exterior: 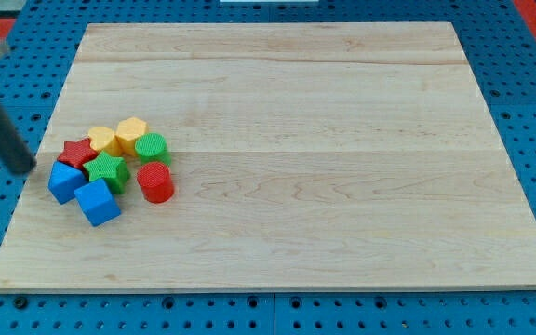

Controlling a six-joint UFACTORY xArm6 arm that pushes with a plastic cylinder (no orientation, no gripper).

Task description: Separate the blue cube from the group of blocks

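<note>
A tight group of blocks sits at the left of the wooden board (342, 140). The blue cube (98, 202) is at the group's bottom edge, touching a second blue block (64, 181) on its upper left and a green star (108, 172) above it. My tip (24, 169) is at the view's left, just outside the board's left edge. It stands a short way left of the second blue block and touches no block.
The group also holds a red star (77, 152), a yellow block (103, 140), a yellow hexagon (131, 135), a green cylinder (152, 148) and a red cylinder (155, 182). Blue pegboard (529, 112) surrounds the board.
</note>
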